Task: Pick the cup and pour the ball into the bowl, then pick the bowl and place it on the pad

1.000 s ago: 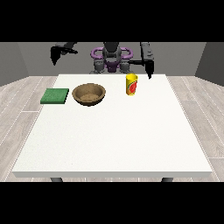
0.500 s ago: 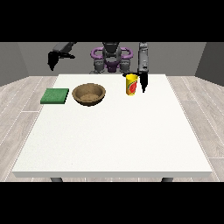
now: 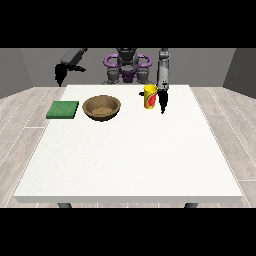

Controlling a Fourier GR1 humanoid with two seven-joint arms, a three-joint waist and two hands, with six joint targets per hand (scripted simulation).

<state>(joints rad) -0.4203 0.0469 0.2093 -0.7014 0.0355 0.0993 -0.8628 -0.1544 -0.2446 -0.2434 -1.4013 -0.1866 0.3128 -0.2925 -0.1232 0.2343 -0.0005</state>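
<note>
Nearest, the wooden bowl (image 3: pixel 101 107) sits beside the green pad (image 3: pixel 62 109). Further back, the hand at the view's right (image 3: pixel 162 100) hangs just beside the yellow cup (image 3: pixel 150 96), holding nothing; whether its fingers are spread I cannot tell. A sideways nudge could topple the cup.

The robot's grey forearm at the view's right hangs nearly straight down, its black hand (image 3: pixel 162 101) pointing at the tabletop with fingers extended downward. The arm at the view's left is raised out to the side, and its black hand (image 3: pixel 59 75) droops from the wrist (how its fingers lie cannot be made out).
</note>
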